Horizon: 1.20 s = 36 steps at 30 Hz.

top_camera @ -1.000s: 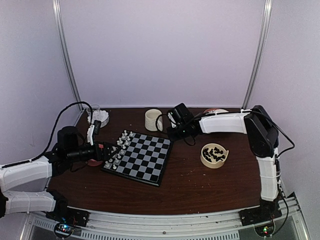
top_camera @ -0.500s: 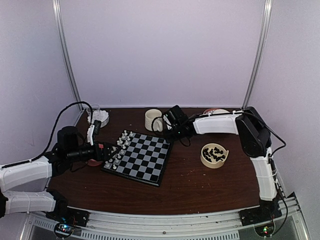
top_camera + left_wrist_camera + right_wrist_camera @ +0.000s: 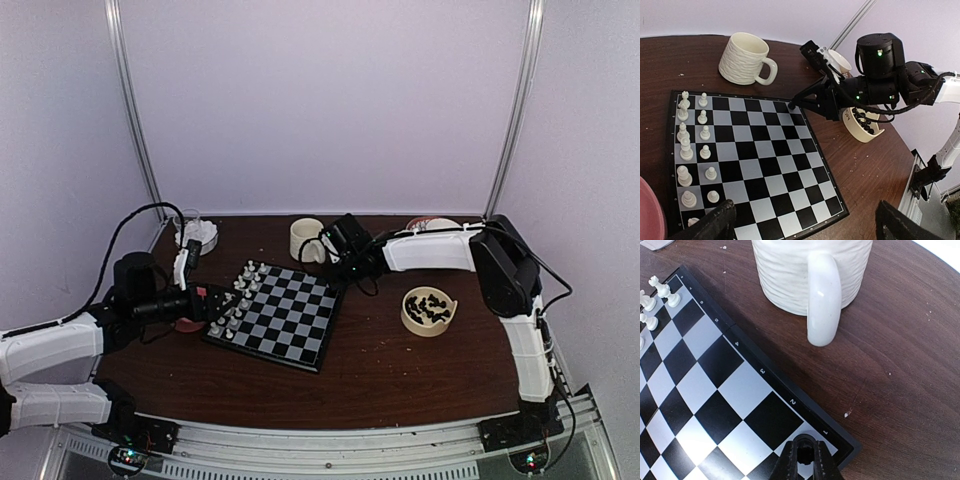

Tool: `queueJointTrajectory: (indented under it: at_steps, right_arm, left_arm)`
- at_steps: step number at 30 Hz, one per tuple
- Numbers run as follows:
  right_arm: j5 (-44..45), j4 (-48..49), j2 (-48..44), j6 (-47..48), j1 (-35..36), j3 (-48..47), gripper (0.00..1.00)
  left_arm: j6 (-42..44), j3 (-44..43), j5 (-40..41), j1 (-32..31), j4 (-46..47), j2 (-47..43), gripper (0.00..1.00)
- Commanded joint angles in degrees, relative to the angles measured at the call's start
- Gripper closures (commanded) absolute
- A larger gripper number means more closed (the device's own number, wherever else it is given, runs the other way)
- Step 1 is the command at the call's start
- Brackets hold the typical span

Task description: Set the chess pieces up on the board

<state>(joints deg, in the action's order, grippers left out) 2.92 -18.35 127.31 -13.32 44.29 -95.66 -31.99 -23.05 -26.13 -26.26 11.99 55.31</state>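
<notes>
White pieces [image 3: 692, 145]: upright in two rows along the board's [image 3: 285, 315] left edge.
Black pieces [image 3: 428, 309]: heaped in the cream bowl [image 3: 425, 331], right of the board and apart from it.
Board: flat on the brown table [image 3: 400, 380], left of centre, near the mug [image 3: 810, 270].
Right claw [image 3: 805, 466]: pinching one small black piece [image 3: 805, 454] above a far corner square, opposite the white rows.
Left claw [image 3: 807, 222]: spread wide, holding nothing, raised at the board's white-piece side.
</notes>
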Motion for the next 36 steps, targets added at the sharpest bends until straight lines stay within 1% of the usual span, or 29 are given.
queueJointTrajectory:
  at_steps: [1, 6, 10, 14, 21, 36]
  right_arm:
    - [2.4, -1.2, -0.5, 0.4, 0.3, 0.0, 0.9]
    - [2.2, -1.4, 0.0, 0.4, 0.3, -0.5, 0.87]
    - [2.2, -1.5, 0.0, 0.4, 0.3, -0.5, 0.82]
    - [2.0, -1.4, -0.2, 0.3, 0.3, -0.3, 0.83]
    - [1.7, -1.4, -0.5, 0.2, 0.3, 0.0, 0.88]
    - [1.0, -1.0, -1.8, -0.1, 0.4, 1.6, 0.88]
  left_arm:
    - [0.9, -1.6, 0.5, -0.2, 1.0, -0.8, 0.02]
    - [1.0, -1.6, 0.7, -0.3, 0.8, -0.9, 0.03]
    - [1.0, -1.6, 0.7, -0.3, 0.8, -1.0, 0.02]
    - [1.0, -1.6, 0.7, -0.3, 0.8, -1.1, 0.02]
    - [1.0, -1.6, 0.8, -0.3, 0.6, -1.2, 0.02]
    - [1.1, -1.6, 1.0, -0.3, 0.4, -1.4, 0.02]
